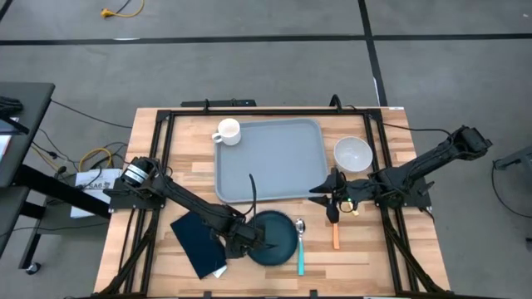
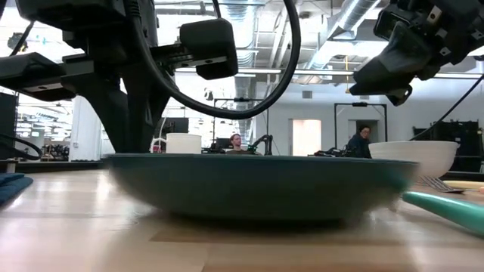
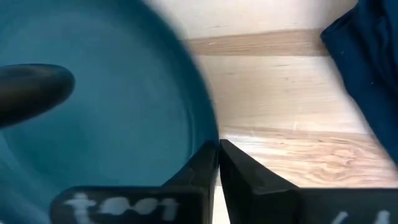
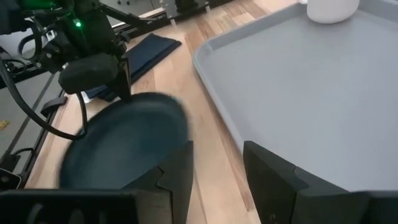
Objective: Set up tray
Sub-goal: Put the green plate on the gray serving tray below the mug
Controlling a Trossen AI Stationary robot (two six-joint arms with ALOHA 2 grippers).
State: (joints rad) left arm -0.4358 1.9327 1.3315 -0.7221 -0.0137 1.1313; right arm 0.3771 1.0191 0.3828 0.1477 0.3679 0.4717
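High view: we take the tray as our landmark, lying mid-table. We count one white mug in its far-left corner, one white bowl just right of it, one dark plate just in front of its near edge, one navy napkin left of the plate, one teal spoon and one orange-handled utensil nearer its right corner. The left gripper sits at the plate's left rim; the right gripper hovers at the tray's near-right corner.

Low view: the plate's wall fills the foreground; whether it rests on the table or is lifted we cannot tell.

Left wrist view: the two dark fingers are closed together by the plate's edge with nothing between them, so we judge the rim not pinched. A shallow edge grip could let the plate tip or slip, and dragging it could knock the spoon.

Right wrist view: the right fingers stand spread and empty above the tray's near edge; both arms are close, so they could collide over the plate.
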